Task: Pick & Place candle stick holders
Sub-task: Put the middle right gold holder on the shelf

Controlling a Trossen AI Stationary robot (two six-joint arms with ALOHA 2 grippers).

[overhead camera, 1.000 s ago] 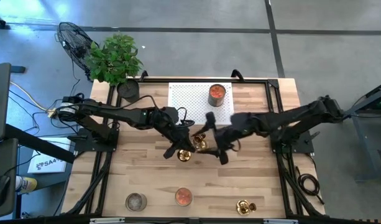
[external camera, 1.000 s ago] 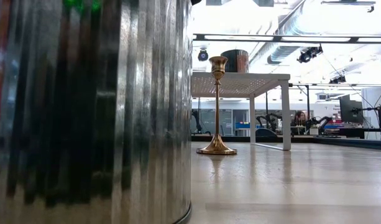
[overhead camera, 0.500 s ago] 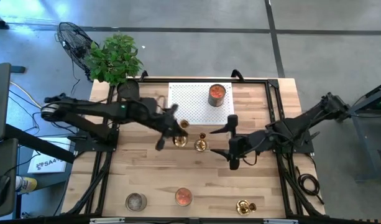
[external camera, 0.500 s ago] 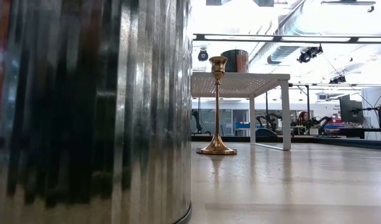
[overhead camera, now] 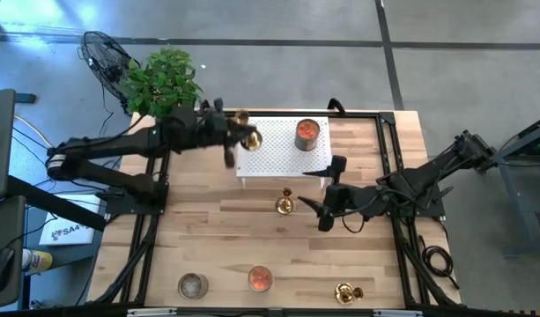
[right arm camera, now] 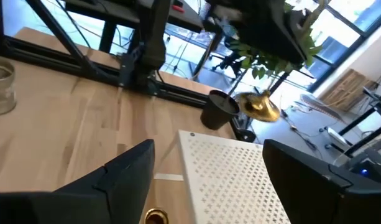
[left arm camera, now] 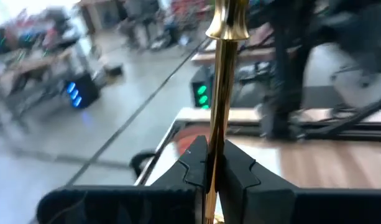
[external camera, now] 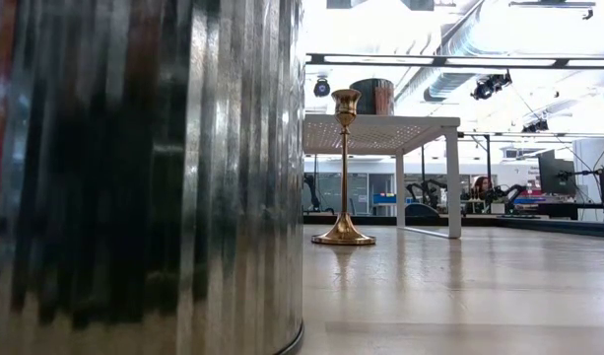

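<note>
At the far left of the high view stands a green potted plant (overhead camera: 163, 82), on the back left corner of the wooden tabletop (overhead camera: 375, 264). Next to it, the left gripper (overhead camera: 230, 138) is closed tightly around the thin stem of a gold candle stick holder (overhead camera: 247, 136) and carries it in the air at the left edge of the white perforated shelf (overhead camera: 278, 145). In the left wrist view the two dark fingers (left arm camera: 193, 163) press on the stem from both sides.

On the shelf stands an orange jar (overhead camera: 306, 134). In front of the shelf, a second candle stick holder (overhead camera: 284, 204) stands upright on the tabletop; in the low view it shows as a tall one with a flared base.

To the right of it, the right gripper (overhead camera: 315, 195) is high over the tabletop with its fingers (right arm camera: 125, 174) spread wide and nothing between them.

Near the front edge of the tabletop are a grey tin (overhead camera: 192, 285), another orange jar (overhead camera: 261, 279) and a third candle stick holder (overhead camera: 345, 291), well apart from the grippers.
</note>
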